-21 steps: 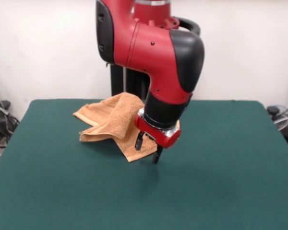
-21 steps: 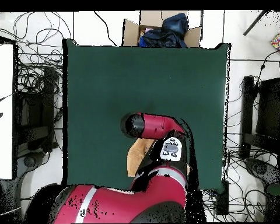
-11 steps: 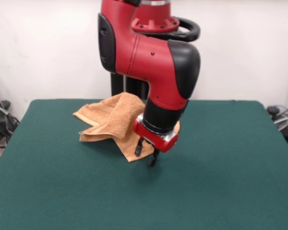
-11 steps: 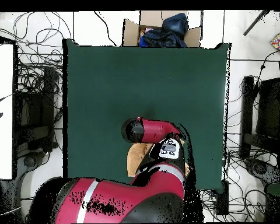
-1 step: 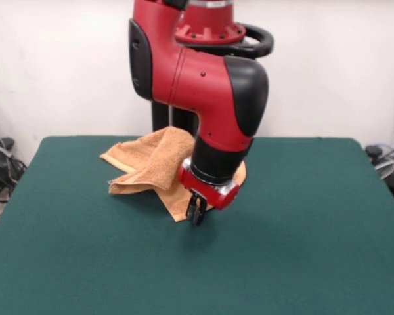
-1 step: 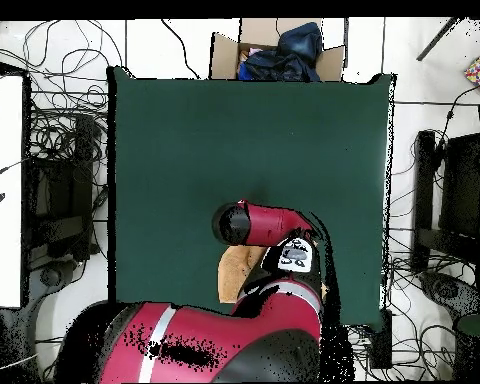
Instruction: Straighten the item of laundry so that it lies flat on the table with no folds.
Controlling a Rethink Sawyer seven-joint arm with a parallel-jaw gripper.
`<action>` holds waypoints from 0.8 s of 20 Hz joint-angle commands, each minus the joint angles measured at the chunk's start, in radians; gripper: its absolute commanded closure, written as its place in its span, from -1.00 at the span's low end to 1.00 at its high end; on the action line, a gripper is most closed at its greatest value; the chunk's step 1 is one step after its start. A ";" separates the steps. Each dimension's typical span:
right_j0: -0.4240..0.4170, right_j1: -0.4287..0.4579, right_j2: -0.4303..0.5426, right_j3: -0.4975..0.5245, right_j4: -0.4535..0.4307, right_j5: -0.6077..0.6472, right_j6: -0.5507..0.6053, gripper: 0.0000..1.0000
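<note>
The item of laundry is an orange-tan towel, crumpled and folded over itself, on the far left-centre part of the green table. My gripper hangs from the red arm at the towel's near right edge, close to its front corner. Its dark fingers are pressed together in front of that edge, just above the table surface. In the overhead view only a small patch of the item of laundry shows beside the arm on the table; the arm hides the gripper there.
A cardboard box with dark clothes sits beyond the table's far edge in the overhead view. Cables cover the floor on both sides, and a white surface stands at the left. The arm's elbow looms over the towel.
The gripper has shifted slightly left toward the towel's front corner and its fingers have gone from spread apart to shut together. The towel lies as before.
</note>
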 commanded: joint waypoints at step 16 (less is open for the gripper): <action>-0.061 -0.180 0.053 0.152 -0.016 0.201 0.014 1.00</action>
